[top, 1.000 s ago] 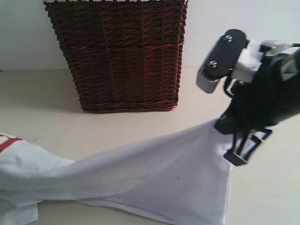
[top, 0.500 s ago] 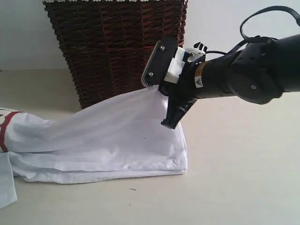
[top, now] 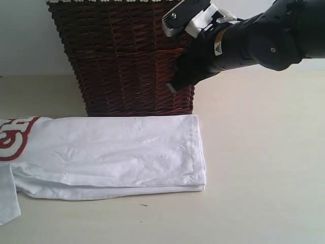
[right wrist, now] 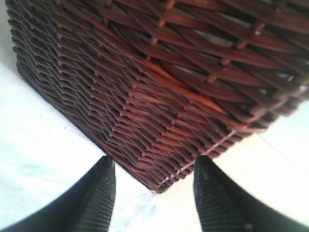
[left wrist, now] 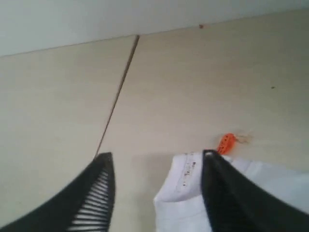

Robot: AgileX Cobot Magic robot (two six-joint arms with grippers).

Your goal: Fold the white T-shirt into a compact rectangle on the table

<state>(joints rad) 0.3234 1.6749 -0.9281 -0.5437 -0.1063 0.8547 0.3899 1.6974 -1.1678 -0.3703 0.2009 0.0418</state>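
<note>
Your white T-shirt point(top: 111, 152) lay flat on the cream table point(top: 264, 193), folded into a long layered band, red lettering point(top: 12, 137) at one end, seemingly partly cropped.

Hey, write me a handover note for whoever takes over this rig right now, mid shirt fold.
Left gripper: open, empty, by the collar and orange neck tag.
Right gripper: open, empty, raised in front of the wicker basket.
White T-shirt: flat on the table before the basket.
Done: folded lengthwise into a long band.
Left: fold it crosswise into a compact rectangle.
</note>
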